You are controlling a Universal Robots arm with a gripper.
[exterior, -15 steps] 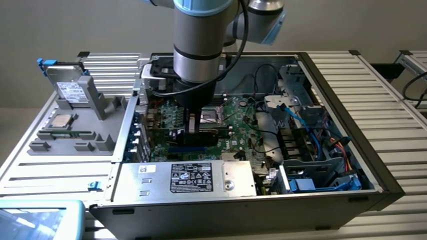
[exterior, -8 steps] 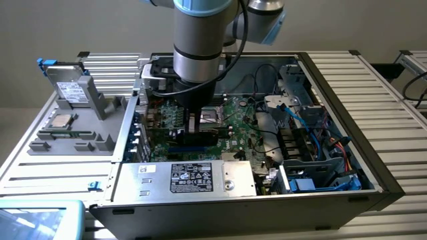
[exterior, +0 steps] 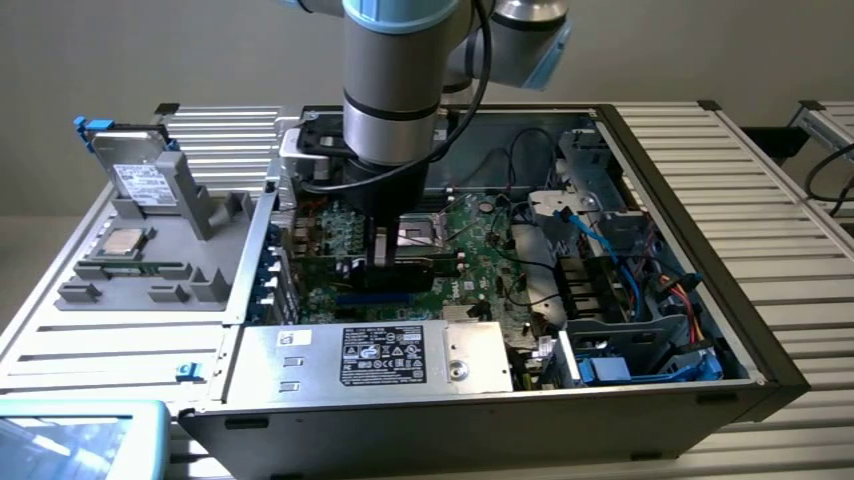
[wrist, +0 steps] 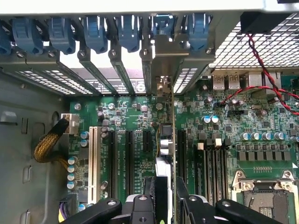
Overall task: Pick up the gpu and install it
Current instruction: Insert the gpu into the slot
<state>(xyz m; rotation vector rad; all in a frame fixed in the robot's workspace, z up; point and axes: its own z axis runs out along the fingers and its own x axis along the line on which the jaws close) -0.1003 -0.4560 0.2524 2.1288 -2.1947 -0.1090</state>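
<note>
Slatted aluminium table (exterior: 747,170) carried the open PC case (exterior: 747,350), with the arm reaching down into it. The gripper (wrist: 166,198) was partly closed and clamped the gpu (wrist: 164,140) across its two faces. One finger pressed the cooler side, the other the bare board side.

The card stood edge-on and upright over the motherboard (wrist: 131,116), among the expansion slots. Its silver bracket (wrist: 161,56) was up at the rear slot openings. Couldn't tell whether the edge connector had reached a slot.

In the exterior view the gpu (exterior: 427,268) sat just under the gripper (exterior: 387,255).

Handling, my read:
- Light and stiff, but fragile.
- The bracket would bend easily.
- Grip on the cooler block and board near the top edge.
- Keep off the connector edge.
</note>
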